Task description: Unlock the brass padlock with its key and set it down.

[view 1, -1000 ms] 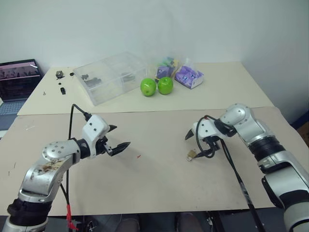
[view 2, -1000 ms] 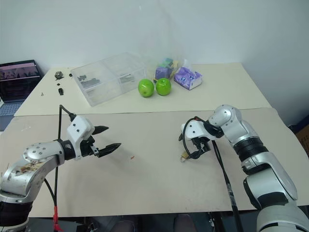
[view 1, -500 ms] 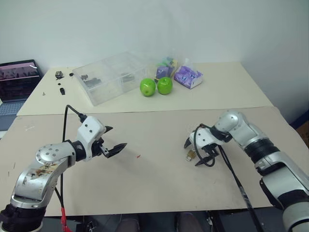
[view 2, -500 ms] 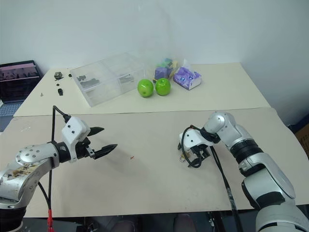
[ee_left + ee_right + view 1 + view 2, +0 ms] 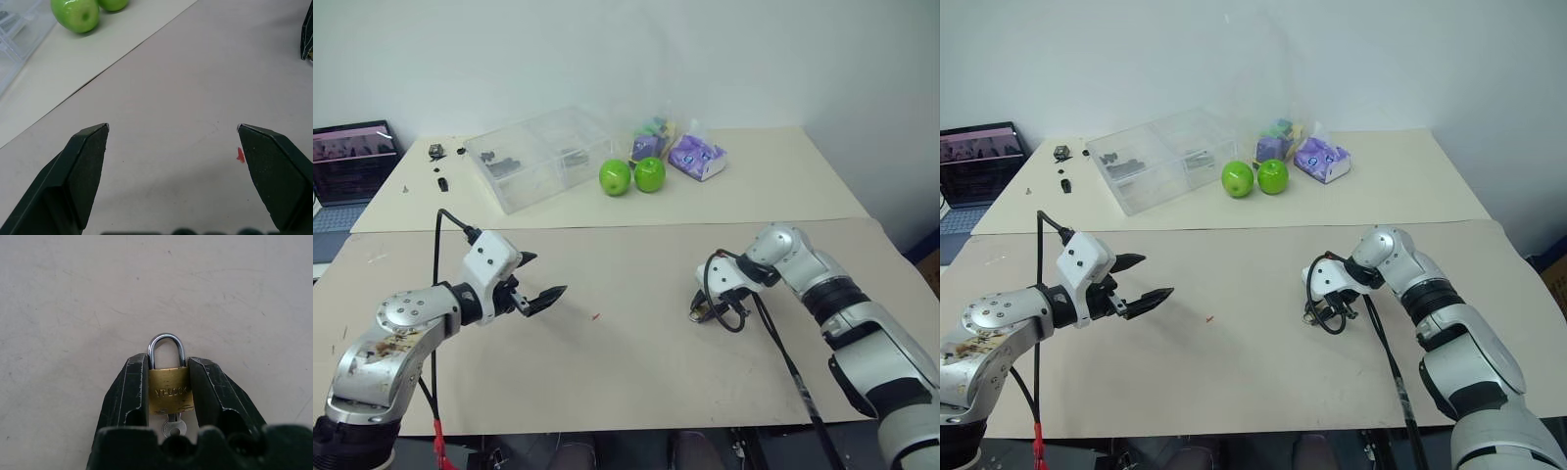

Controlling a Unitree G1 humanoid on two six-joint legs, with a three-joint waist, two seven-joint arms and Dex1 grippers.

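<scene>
The brass padlock lies flat on the beige table, its silvery shackle pointing away from the wrist and seated in the body. My right gripper is shut on it, one black finger pressed against each side of the brass body. The key sticks out of the lock's underside, between the finger bases. In the head views this right gripper points steeply down at the table, right of centre. My left gripper hovers open and empty over the left part of the table, well apart from the lock.
Two green apples sit on the far table beside a clear plastic box and purple packets. A laptop is at far left. A red speck lies mid-table. A black cable trails from the right wrist.
My right gripper, open above the padlock a second ago, has sunk to the table and closed on the lock's body. The left gripper stays open, hardly moved.
</scene>
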